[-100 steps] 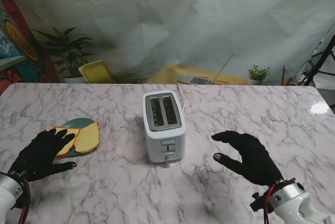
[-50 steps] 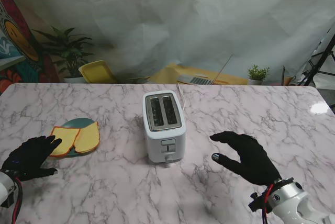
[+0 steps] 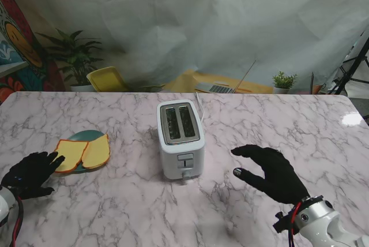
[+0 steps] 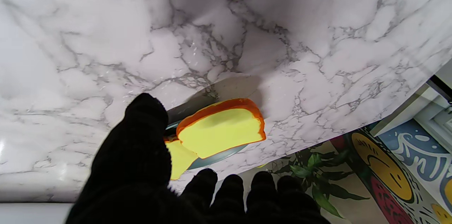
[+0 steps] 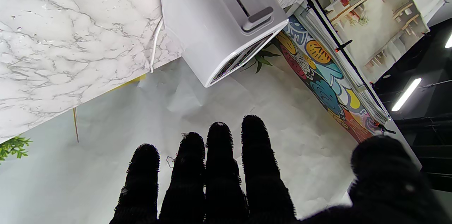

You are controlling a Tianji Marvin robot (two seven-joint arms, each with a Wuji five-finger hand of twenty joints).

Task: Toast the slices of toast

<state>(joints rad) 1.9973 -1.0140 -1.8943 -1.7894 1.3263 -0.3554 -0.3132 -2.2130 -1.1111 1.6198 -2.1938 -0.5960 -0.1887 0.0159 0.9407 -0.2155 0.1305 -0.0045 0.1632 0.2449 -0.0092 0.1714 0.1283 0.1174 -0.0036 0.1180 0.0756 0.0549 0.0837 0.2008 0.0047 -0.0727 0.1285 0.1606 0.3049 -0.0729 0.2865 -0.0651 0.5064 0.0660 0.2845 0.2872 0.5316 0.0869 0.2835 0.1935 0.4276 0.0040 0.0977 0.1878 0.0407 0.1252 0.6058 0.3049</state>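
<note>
1. The white two-slot toaster [image 3: 180, 139] stands upright at mid-tabletop, to the left of the right hand [image 3: 271, 170] and clear of it. Both slots appear dark; no slice can be seen in them. Its front lever [image 3: 185, 165] faces the robot.
2. The round teal plate [image 3: 92, 138] lies just beyond the fingertips of the left hand [image 3: 30, 173], to their right. It carries two yellow toast slices with orange crusts [image 3: 83, 153], lying flat and overlapping.
3. In the left wrist view, the nearer slice [image 4: 220, 132] overhangs the plate rim, and the second slice [image 4: 180, 157] is partly hidden behind the thumb.
4. Left hand, black-gloved: fingers loosely extended and apart, holding nothing. One fingertip reaches close to the edge of the nearer slice; contact cannot be confirmed.
5. Right hand, black-gloved: spread wide, thumb set apart from the four fingers, holding nothing, with the fingers pointing toward the toaster.
6. The white marble-patterned tabletop with grey veins [image 3: 242, 126] carries all items. A white power cord [image 3: 199, 104] runs from the toaster's far end toward the far edge.
7. Beyond the far edge hangs a crumpled white backdrop sheet [image 3: 219, 22]. Visible there are a green potted plant [image 3: 72, 53], a yellow chair back [image 3: 108, 79], a small potted plant [image 3: 283, 81] and a colourful mural [image 3: 20, 45] on the left.
</note>
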